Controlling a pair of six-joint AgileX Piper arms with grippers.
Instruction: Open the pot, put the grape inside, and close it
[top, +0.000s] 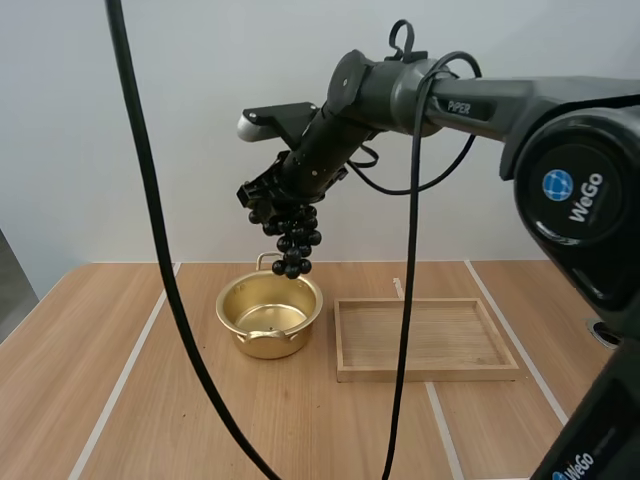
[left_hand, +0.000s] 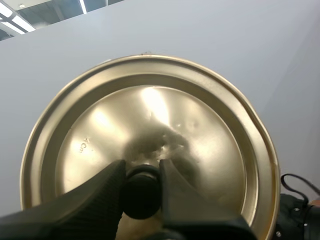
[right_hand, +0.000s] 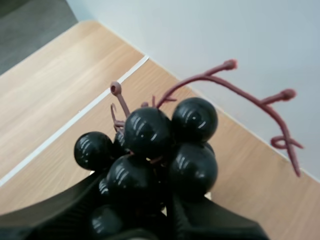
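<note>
Pinched by its knob (left_hand: 141, 196) in the left tool (left_hand: 142, 172), the lid (left_hand: 200, 125) was already off, and the right tool (top: 262, 190) clamped the grapes (top: 293, 238) hanging below it over the open pot (top: 228, 312), with release and closing left to do.

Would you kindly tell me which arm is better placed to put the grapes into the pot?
Right. The right gripper holds the bunch of grapes above the open pot, while the left gripper is occupied, pinching the lid by its knob.
</note>
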